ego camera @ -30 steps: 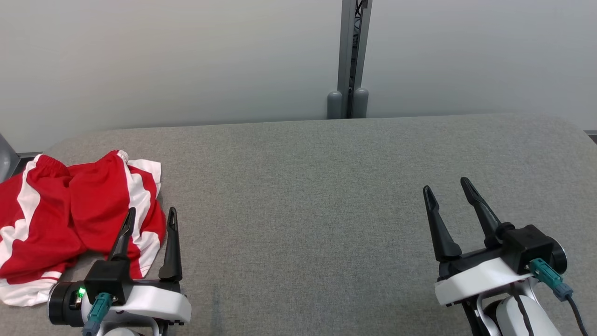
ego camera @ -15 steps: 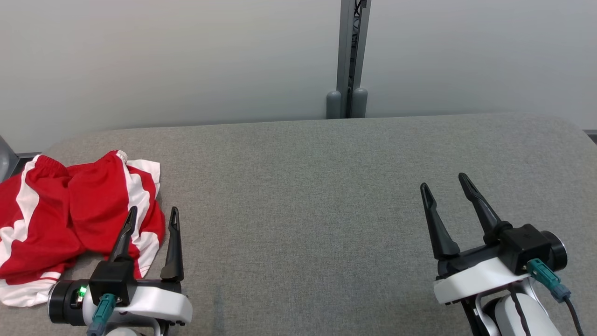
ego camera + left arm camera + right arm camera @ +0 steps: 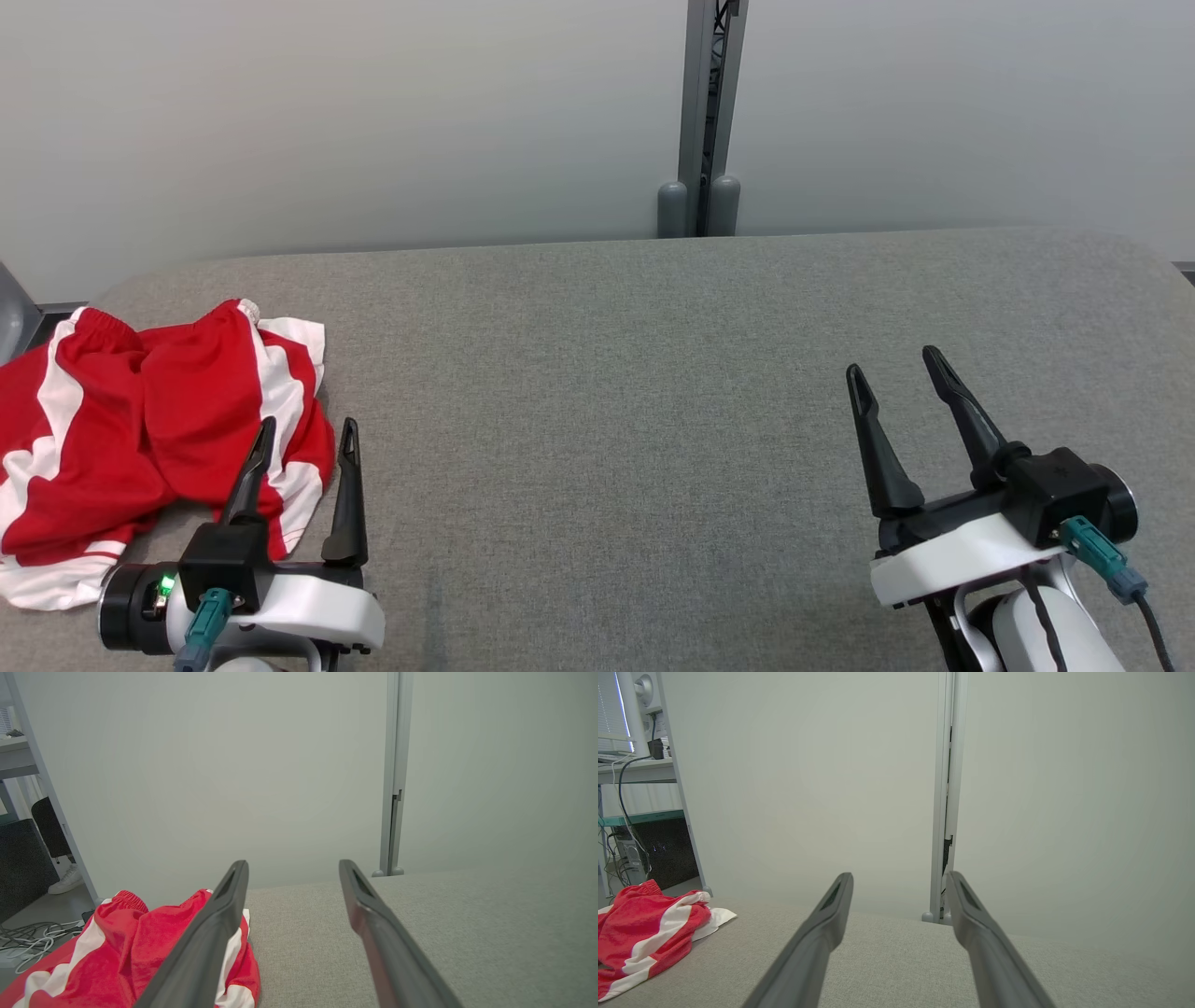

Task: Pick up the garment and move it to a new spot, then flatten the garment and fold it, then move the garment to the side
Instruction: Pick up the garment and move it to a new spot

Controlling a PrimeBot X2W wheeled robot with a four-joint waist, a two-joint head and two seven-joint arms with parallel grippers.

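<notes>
A crumpled red garment with white stripes (image 3: 140,429) lies at the left end of the grey padded table (image 3: 607,420). My left gripper (image 3: 308,431) stands open at its near right edge; one finger overlaps the cloth in the head view, with nothing held between the fingers. The left wrist view has the garment (image 3: 126,952) low on the left, behind my open left gripper (image 3: 292,872). Far off on the table's right side, my right gripper (image 3: 896,364) is open and empty. From the right wrist, the garment (image 3: 644,924) sits far left of the open right gripper (image 3: 899,882).
A pale partition wall with a grey vertical post (image 3: 702,112) stands right behind the table's far edge. Past the table's left end are a desk, cables and a dark cabinet (image 3: 658,854). A white shoe (image 3: 65,882) rests on the floor there.
Both grippers stay nearly still and open; the right one has edged slightly up the view. The whole picture has shifted a little, so the camera moved. The garment lies as before.
</notes>
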